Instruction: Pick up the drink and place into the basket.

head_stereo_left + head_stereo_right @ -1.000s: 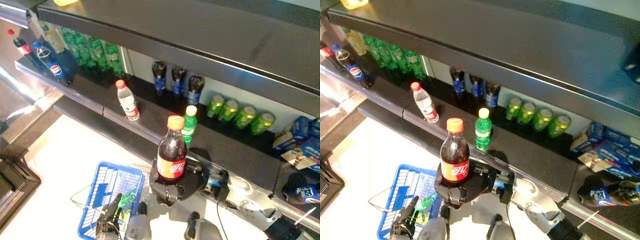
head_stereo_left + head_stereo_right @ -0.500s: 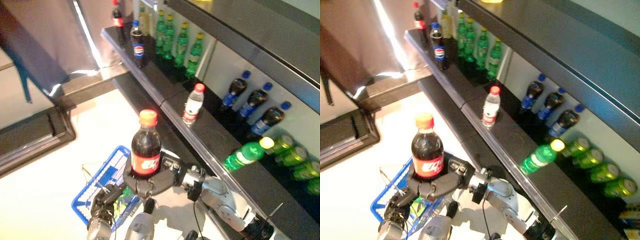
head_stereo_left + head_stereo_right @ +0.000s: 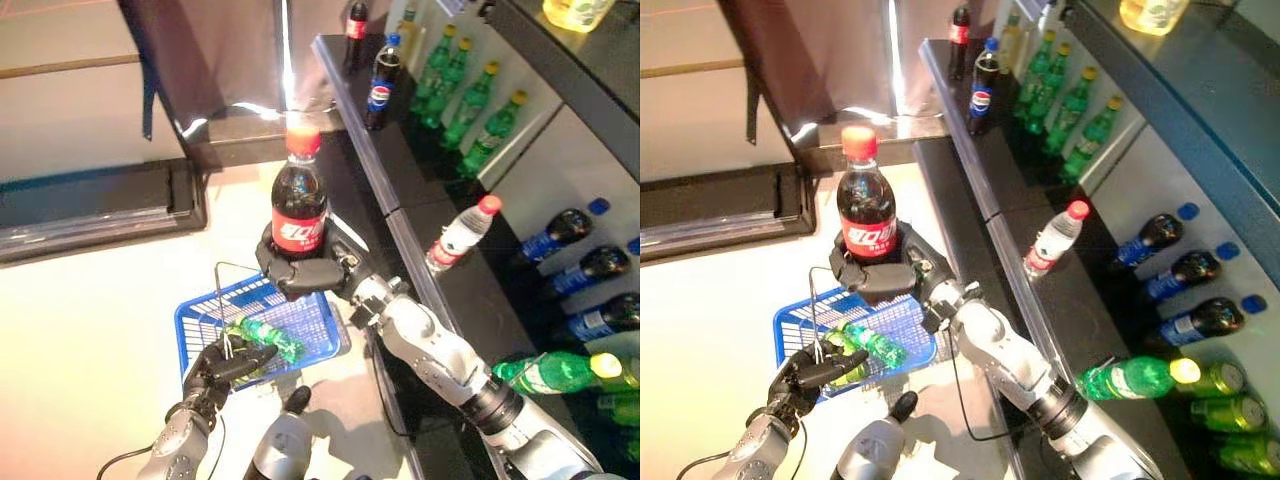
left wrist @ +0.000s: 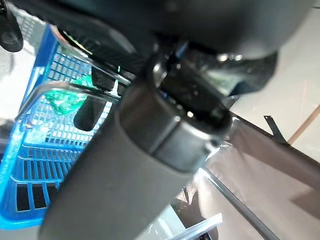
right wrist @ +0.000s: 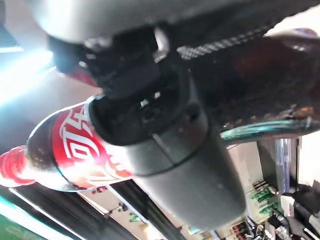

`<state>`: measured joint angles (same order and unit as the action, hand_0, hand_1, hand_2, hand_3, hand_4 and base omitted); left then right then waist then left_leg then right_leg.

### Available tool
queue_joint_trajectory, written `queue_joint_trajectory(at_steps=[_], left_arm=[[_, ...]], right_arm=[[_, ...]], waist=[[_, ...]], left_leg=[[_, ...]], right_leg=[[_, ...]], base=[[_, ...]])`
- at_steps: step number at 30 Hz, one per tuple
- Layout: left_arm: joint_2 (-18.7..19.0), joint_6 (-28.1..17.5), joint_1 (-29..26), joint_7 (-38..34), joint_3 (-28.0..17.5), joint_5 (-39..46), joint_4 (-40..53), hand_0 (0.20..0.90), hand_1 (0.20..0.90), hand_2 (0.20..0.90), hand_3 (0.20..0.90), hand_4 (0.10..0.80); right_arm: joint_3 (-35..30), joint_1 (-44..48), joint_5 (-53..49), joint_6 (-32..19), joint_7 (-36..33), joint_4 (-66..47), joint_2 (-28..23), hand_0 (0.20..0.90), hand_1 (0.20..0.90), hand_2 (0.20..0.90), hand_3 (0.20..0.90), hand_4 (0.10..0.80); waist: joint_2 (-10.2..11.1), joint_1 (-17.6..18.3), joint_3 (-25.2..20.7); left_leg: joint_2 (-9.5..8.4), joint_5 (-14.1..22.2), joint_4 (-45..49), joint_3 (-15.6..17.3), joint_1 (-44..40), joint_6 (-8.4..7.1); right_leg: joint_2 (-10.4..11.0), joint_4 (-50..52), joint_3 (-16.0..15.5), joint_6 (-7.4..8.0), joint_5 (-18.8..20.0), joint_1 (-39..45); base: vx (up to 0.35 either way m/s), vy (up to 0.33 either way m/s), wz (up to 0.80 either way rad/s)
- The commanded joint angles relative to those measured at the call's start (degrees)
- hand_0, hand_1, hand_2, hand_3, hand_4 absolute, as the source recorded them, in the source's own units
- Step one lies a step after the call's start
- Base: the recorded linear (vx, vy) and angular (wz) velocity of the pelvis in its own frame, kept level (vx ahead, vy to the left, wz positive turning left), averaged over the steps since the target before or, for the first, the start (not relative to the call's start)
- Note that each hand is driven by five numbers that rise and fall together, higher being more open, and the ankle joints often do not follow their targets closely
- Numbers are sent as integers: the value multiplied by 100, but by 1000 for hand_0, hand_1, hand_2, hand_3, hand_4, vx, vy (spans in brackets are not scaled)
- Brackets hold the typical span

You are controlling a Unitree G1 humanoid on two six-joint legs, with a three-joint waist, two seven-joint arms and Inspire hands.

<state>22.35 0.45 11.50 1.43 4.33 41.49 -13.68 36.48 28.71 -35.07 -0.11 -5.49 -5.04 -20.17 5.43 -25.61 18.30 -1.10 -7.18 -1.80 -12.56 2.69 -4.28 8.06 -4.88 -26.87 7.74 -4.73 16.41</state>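
A cola bottle [image 3: 299, 203] with a red cap and red label stands upright in my right hand [image 3: 300, 277], whose fingers curl round its lower part. It hangs just above the far rim of the blue basket [image 3: 196, 322] on the floor. A green bottle [image 3: 266, 338] lies inside the basket. At the basket's near side, my left hand [image 3: 226, 363] curls round the basket's wire handle [image 3: 221, 300]. In the right wrist view the cola bottle [image 5: 60, 150] shows past the hand.
To the right runs a dark shelf unit [image 3: 400, 215] holding several bottles: a cola bottle with a blue label [image 3: 381, 88], green ones [image 3: 462, 100], a water bottle [image 3: 457, 234] and a standing green bottle [image 3: 548, 371]. A dark low platform [image 3: 90, 205] lies at the left.
The camera has swung left, shifting the whole scene. My right hand has carried the cola bottle from beside the basket to above its far rim. The left hand stays on the handle.
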Motion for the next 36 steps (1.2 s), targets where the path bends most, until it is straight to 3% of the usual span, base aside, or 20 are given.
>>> queue_joint_trajectory(at_steps=[1,5,10,15,20,29,36], left_arm=[[528,-1060,-207,967,-356,0,2127,300,300,300,200,100],[606,-1047,-156,1115,-506,319,2522,300,300,300,200,100],[682,-852,-172,1971,-607,968,3381,300,300,300,200,100],[921,-909,-523,2626,-585,1414,4092,300,300,300,200,100],[1051,-865,-764,2836,-699,1727,4424,300,300,300,200,100],[1526,-1703,-944,3567,-1278,2096,4715,300,300,300,200,100],[1937,-1957,-1228,3829,-1290,1809,4921,300,300,300,200,100]], right_arm=[[-241,762,147,-1085,-348,-422,569,300,300,300,200,100],[-201,678,255,-1094,-568,-326,667,300,300,300,200,100],[-16,492,532,-1029,-718,-114,751,300,300,300,200,100],[120,289,610,-1014,-653,56,747,300,300,300,200,100],[225,173,676,-959,-681,166,786,300,300,300,200,100],[363,72,737,-1034,-840,861,985,300,300,300,200,100],[489,-14,766,-982,-1039,1340,1023,300,300,300,200,100]], waist=[[-339,-126,-804],[-376,-240,-801],[-405,-334,-695],[-403,-344,-612],[-357,-356,-664],[-249,-517,-675],[-166,-558,-701]], left_leg=[[196,326,324,74,-233,-81],[190,462,444,-14,-231,-111],[150,501,603,-88,-133,-112],[115,504,667,-140,-38,-102],[74,544,683,-198,-62,-103],[49,643,784,-315,-25,-116],[57,667,773,-363,-52,-144]], right_leg=[[-18,454,-63,-378,224,-303],[-6,563,-80,-363,79,-240],[37,678,-171,-359,54,-282],[87,779,-218,-324,45,-368],[125,799,-239,-285,20,-327],[143,875,-284,-268,-50,-305],[135,908,-289,-241,-80,-279]], base=[[65,47,22],[101,-11,14],[41,11,13],[24,17,12],[75,28,6],[50,-1,3],[43,-16,3]])
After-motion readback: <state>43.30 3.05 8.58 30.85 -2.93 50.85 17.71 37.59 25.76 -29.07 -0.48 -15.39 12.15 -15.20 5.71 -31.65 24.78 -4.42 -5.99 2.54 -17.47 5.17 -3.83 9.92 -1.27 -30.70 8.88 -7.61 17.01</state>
